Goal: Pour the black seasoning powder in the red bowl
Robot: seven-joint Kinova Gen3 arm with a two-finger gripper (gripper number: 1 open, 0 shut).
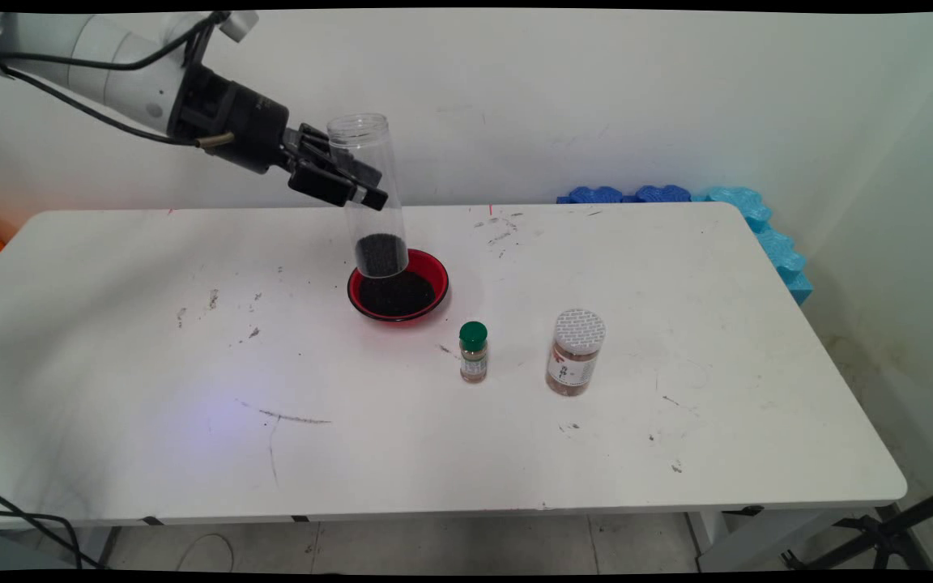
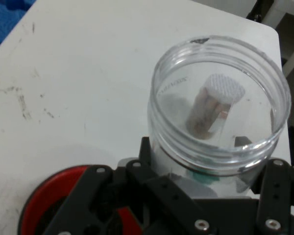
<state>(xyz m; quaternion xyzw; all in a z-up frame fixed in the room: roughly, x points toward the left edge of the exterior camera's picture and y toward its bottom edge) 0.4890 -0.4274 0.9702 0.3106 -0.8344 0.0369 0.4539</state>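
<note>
The arm is reaching in from the upper left, and its gripper (image 1: pixel 353 180) is closing around a tall clear jar (image 1: pixel 369 194), clamping it at about mid-height. The jar is hanging nearly upright in the air with its open mouth at the top, leaning slightly, and a layer of dark grains is sitting in its bottom. In the hand view the gripper (image 2: pixel 186 196) is showing its black linkage on either side of the clear jar (image 2: pixel 220 127), whose round open rim is filling the upper right of the picture.

Just under the jar's base, a red bowl (image 1: pixel 434 279) is resting on the white table (image 1: pixel 151 364), holding more of the same dark grains. The jar's bottom is overlapping the bowl's rear left rim in the main view; I cannot tell whether they are touching.

To the right of the bowl and nearer the front edge, a small spice bottle (image 1: pixel 474 352) with a green cap is standing upright. Near it on the right, apart from it, a wider spice jar (image 1: pixel 574 352) with a white patterned lid and brownish contents is standing upright too. Blue foam pieces (image 1: pixel 758 223) are lying along the table's far right corner.
</note>
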